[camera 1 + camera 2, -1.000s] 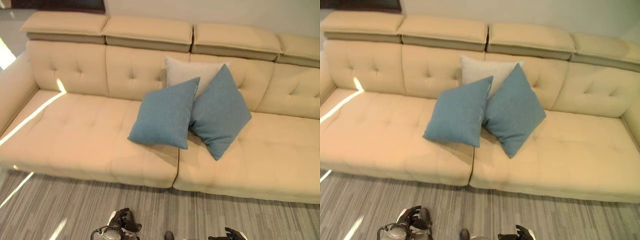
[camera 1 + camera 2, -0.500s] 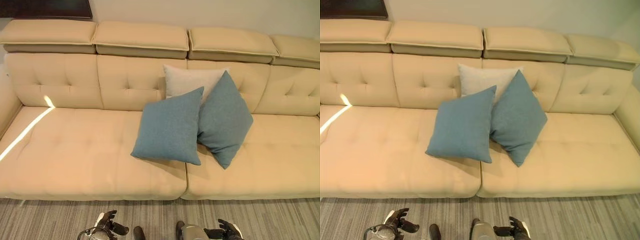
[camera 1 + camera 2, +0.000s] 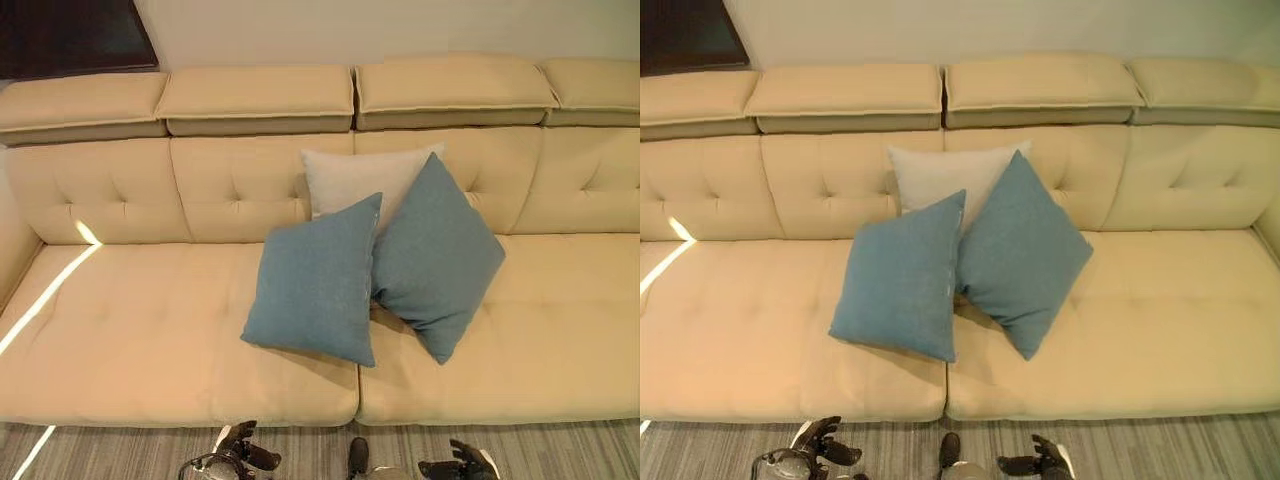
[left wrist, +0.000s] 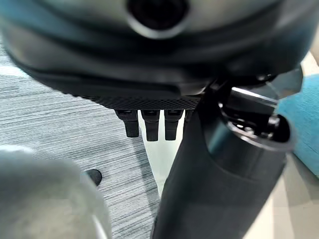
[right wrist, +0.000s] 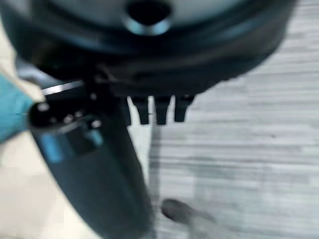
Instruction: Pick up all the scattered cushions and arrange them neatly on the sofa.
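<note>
Three cushions sit on the beige sofa (image 3: 150, 330), all near the middle. The left blue cushion (image 3: 315, 282) leans nearest to me, tilted a bit, its low edge on the seat just left of the seat seam. The right blue cushion (image 3: 437, 255) stands on one corner like a diamond, that corner down on the right seat section. The two blue ones touch, with the left one overlapping the right one's edge. Behind both, the grey cushion (image 3: 355, 178) stands against the tufted backrest, its lower part hidden by the blue ones. The rest of the seat on both sides is bare, with a strip of sunlight (image 3: 50, 295) across the far left seat.

My left hand (image 3: 243, 455) hangs low over the grey striped carpet (image 3: 120, 455), just in front of the sofa's near edge, holding nothing. In its wrist view the fingers (image 4: 149, 123) hang down straight side by side, thumb standing apart, so it is relaxed and spread. A bit of blue cushion shows at the edge of that view.

My right hand (image 3: 462, 463) is also low over the carpet, near the sofa front and right of the left hand, well apart from it. In its wrist view the fingers (image 5: 161, 109) point down straight in a row, loose, nothing between them and the thumb. Neither hand touches a cushion.
</note>
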Controlling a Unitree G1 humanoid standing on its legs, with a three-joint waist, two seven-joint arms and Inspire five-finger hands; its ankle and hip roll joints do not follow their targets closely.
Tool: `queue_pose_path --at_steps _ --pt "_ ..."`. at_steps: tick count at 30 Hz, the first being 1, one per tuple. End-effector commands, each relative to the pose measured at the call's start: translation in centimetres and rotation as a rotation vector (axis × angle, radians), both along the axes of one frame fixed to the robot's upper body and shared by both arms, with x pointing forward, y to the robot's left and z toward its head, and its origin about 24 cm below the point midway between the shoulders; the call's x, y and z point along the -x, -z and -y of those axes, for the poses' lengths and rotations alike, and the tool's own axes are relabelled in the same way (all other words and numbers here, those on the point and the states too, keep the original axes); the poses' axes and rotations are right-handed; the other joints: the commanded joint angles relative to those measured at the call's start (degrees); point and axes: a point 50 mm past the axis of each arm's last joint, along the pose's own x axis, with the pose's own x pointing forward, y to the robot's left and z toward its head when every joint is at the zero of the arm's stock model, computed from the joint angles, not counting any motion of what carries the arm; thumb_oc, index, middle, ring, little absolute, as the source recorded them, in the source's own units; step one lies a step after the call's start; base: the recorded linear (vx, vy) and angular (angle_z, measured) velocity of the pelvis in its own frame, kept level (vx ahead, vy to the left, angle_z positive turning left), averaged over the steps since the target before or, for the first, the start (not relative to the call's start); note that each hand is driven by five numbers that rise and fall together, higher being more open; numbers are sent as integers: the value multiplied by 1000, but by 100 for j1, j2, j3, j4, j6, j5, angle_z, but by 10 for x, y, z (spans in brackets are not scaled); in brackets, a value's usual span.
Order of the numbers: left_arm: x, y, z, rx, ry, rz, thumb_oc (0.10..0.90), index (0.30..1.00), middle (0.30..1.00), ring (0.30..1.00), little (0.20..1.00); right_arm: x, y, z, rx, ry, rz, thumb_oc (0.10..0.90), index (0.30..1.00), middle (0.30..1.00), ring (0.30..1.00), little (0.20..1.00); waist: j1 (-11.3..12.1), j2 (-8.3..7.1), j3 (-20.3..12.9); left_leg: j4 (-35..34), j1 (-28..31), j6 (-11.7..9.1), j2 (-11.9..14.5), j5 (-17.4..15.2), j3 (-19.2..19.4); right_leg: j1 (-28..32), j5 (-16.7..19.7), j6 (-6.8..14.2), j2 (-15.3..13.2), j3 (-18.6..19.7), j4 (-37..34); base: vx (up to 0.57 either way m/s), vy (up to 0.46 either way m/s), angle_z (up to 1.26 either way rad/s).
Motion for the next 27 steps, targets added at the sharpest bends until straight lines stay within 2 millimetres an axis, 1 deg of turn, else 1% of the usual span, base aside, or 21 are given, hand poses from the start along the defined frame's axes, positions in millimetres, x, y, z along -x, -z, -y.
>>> queue_pose_path --at_steps 1,3,4,5,6,7,9,10,12,14,15,16,18,19,20,21,22,23,24,26,27 --pt "-21 -11 -12 -20 -16 93 800 900 900 900 900 -10 -6 5 27 -8 63 800 900 900 900 900 121 -274 -66 -339 -40 212 -385 -482 -137 38 -783 538 -157 612 544 182 100 -14" --pt "-22 -11 -11 -12 -31 101 800 900 900 900 900 -14 -8 5 35 -20 77 800 900 900 900 900 227 -265 -129 -848 -78 162 -241 -270 -671 77 -854 577 -121 792 532 173 105 -46" --pt "-23 -12 -11 -14 -30 105 800 900 900 900 900 -15 -9 6 39 -22 78 800 900 900 900 900 254 -245 -138 -1011 -134 145 -168 -140 -866 97 -885 586 -120 845 538 209 151 -52" --pt "-23 -11 -10 -13 -27 103 800 900 900 900 900 -15 -9 7 40 -24 82 800 900 900 900 900 241 -199 -138 -1261 -62 155 -115 -78 -913 141 -963 604 -122 886 572 278 255 -36" --pt "-19 -10 -11 -18 -15 85 800 900 900 900 900 -13 -8 6 36 -21 72 800 900 900 900 900 216 -171 -193 -1407 -24 135 -122 8 -811 191 -991 649 -187 900 613 212 206 -34" --pt "-19 -10 -11 -18 -15 85 800 900 900 900 900 -13 -8 6 36 -21 72 800 900 900 900 900 220 -173 -192 -1416 -16 136 -124 12 -805 192 -992 650 -189 904 614 244 283 -26" --pt "-17 -10 -14 -31 -11 79 800 900 900 900 900 -15 -8 4 39 -36 72 800 900 900 900 900 235 -171 -231 -1576 108 180 -215 29 -683 160 -921 726 -274 977 683 145 199 -31" --pt "-18 -11 -18 -38 -23 86 800 900 900 900 900 -19 -10 2 31 -27 95 800 900 900 900 900 222 -167 -270 -1797 250 196 -297 41 -509 110 -855 813 -354 1013 701 77 114 -46" --pt "-19 -12 -20 -45 -32 93 800 900 900 900 900 -22 -11 2 28 -20 114 800 900 900 900 900 226 -171 -284 -1864 307 216 -328 41 -429 84 -823 851 -381 1040 712 106 151 -32" --pt "-26 -18 -31 -68 -78 141 800 900 900 900 900 -41 -25 5 26 17 233 800 900 900 900 900 215 -176 -311 -2005 401 270 -412 24 -244 18 -715 954 -464 1093 689 93 143 -8" --pt "-26 -18 -31 -68 -78 141 800 900 900 900 900 -41 -25 5 26 18 233 800 900 900 900 900 219 -177 -312 -2005 402 270 -412 23 -242 18 -715 954 -464 1096 689 41 83 -27" --pt "-34 -25 -36 -75 -115 196 800 900 900 900 900 -58 -42 10 40 23 349 800 900 900 900 900 201 -173 -315 -2049 420 297 -447 -7 -151 -17 -653 1016 -511 1095 665 30 75 -30" --pt "-44 -34 -40 -72 -139 269 800 900 900 900 900 -69 -60 19 64 26 456 800 900 900 900 900 189 -163 -326 -2049 429 320 -484 -43 -89 -11 -587 1065 -562 1063 583 38 80 -20" --pt "-45 -36 -41 -68 -142 286 800 900 900 900 900 -71 -67 21 72 23 489 800 900 900 900 900 186 -156 -333 -2049 435 323 -492 -52 -82 -1 -578 1075 -574 1047 557 26 35 -9" --pt "-45 -36 -40 -68 -142 285 800 900 900 900 900 -71 -67 21 72 24 489 800 900 900 900 900 187 -156 -334 -2049 436 324 -492 -53 -83 1 -577 1075 -573 1046 555 39 28 -4" --pt "-50 -42 -42 -58 -163 335 800 900 900 900 900 -77 -82 29 98 8 561 800 900 900 900 900 166 -145 -352 -2049 468 332 -515 -87 -63 32 -553 1101 -602 1016 498 46 31 1" --pt "-53 -45 -44 -56 -173 360 800 900 900 900 900 -79 -89 32 108 1 590 800 900 900 900 900 160 -139 -363 -2049 491 333 -525 -106 -54 55 -543 1112 -617 999 478 46 31 2" --pt "-53 -45 -44 -55 -173 360 800 900 900 900 900 -79 -89 32 108 1 590 800 900 900 900 900 160 -138 -363 -2049 494 333 -525 -106 -55 60 -542 1113 -617 998 476 42 26 -1" --pt "-55 -51 -47 -53 -192 397 800 900 900 900 900 -84 -106 38 141 -20 657 800 900 900 900 900 148 -124 -371 -2049 547 340 -537 -143 -30 121 -538 1135 -640 966 428 43 17 -4" --pt "-58 -57 -50 -43 -231 446 800 900 900 900 900 -88 -120 43 170 -25 719 800 900 900 900 900 146 -111 -387 -2049 604 345 -542 -170 -15 184 -541 1144 -655 931 405 45 10 -5" --pt "-58 -57 -50 -43 -231 445 800 900 900 900 900 -87 -120 43 171 -25 718 800 900 900 900 900 146 -111 -385 -2049 609 345 -542 -172 -16 191 -541 1144 -655 930 403 31 2 -2"
